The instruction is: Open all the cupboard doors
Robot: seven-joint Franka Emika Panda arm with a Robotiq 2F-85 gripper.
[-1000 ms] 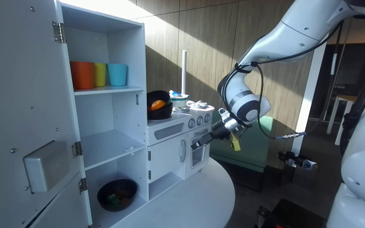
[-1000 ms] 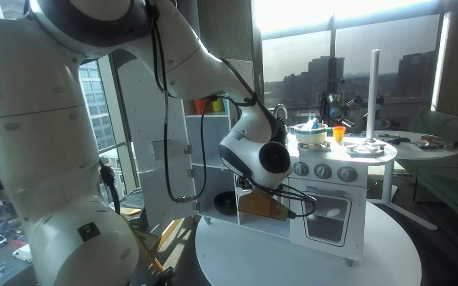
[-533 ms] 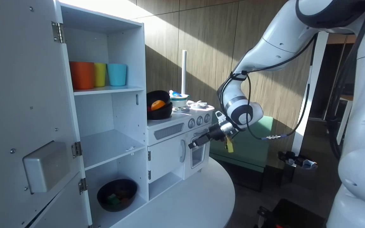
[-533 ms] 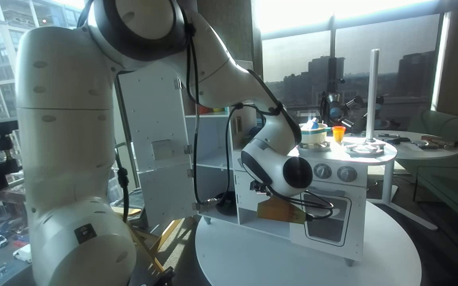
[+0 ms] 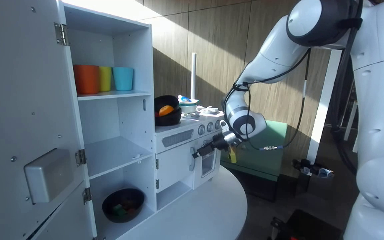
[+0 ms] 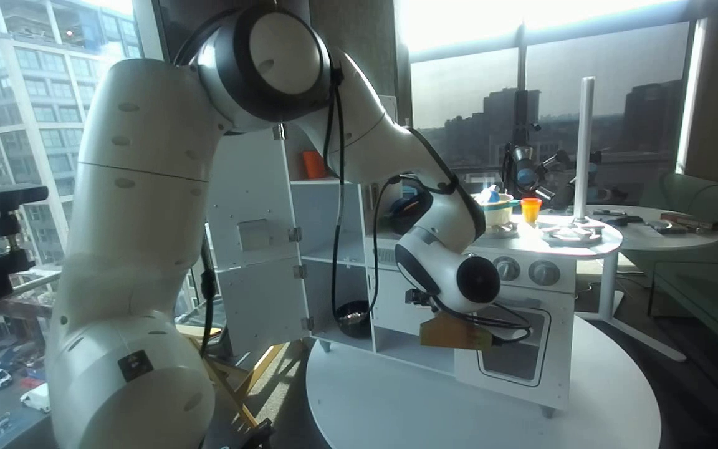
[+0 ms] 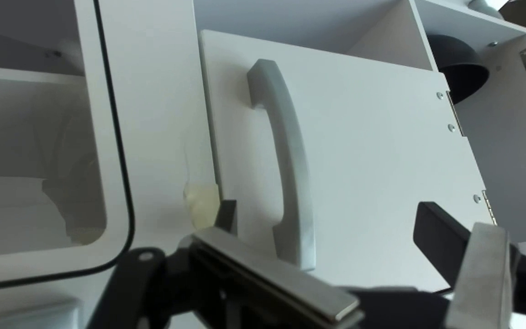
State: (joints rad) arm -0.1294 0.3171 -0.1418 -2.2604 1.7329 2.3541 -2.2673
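One cupboard door point(image 7: 377, 151), shut beside the oven point(image 5: 208, 165), now has the jaws near its grey handle point(image 7: 293, 155), parted and holding nothing, so grasping it seems the next step. Compared with a second ago, they have advanced toward this door; two other doors point(image 5: 22, 100) stand open, unmoved.

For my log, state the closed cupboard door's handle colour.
Grey; the handle shows best in the wrist view.

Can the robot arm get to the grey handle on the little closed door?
Probably yes: in the wrist view its jaws stand apart, facing the little door, and I see nothing blocking the way to the grey handle.
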